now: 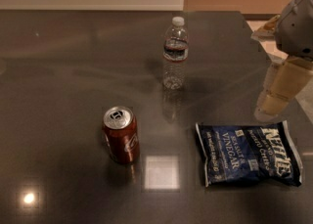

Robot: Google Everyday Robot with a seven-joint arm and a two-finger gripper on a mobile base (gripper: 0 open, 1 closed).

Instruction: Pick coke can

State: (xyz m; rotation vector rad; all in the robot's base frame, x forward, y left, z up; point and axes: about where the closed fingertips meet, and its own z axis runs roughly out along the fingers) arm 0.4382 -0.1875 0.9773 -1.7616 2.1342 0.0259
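Upright coke can (121, 135) (tool (272, 101) far right)

Arm (299, 20) enters from the upper right corner of the camera view. Only its last section shows, a grey rounded casing cut off by the frame edge. Below it hangs the gripper (274, 100), cream-coloured and pointing downward, leaning a little leftward toward its lower end. Position: far right of the view, around mid-height, tip lowest. A pale tan part juts out leftward where casing and gripper meet.
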